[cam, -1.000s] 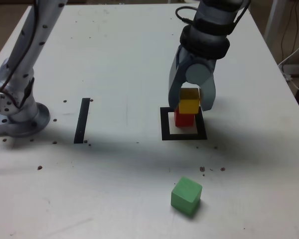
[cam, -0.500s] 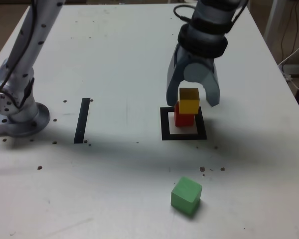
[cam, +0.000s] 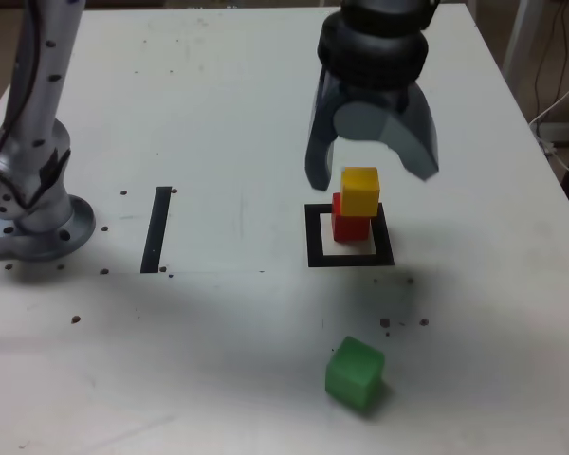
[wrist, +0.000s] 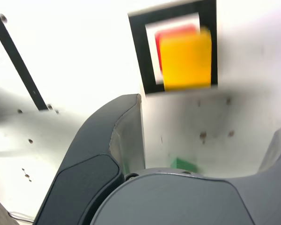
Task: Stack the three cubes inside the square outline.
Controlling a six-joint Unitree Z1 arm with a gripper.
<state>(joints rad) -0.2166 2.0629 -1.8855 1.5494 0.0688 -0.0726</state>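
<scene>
Having just let go, I'm lifting my wide-open end effector [cam: 372,171] away from the yellow cube [cam: 359,192], which is now resting unaided on the red cube [cam: 350,227] inside the black square outline [cam: 314,248], leaving the green cube [cam: 355,372] waiting near.

Looks like a lab or some kind of robotics test bench to me. There's an arm [cam: 38,156] with its base [cam: 43,227] on the left of a big white table [cam: 237,104], and a gripper [cam: 372,123] hanging over the middle. The tabletop's got a black strip [cam: 156,229] and a black square outline [cam: 316,237] on it, plus plain red [cam: 351,226], yellow [cam: 359,192] and green [cam: 355,372] cubes, very much test stuff. It's speckled with little dark marks too, so not exactly pristine. Loose cables [cam: 553,142] dangle past the right edge.
</scene>
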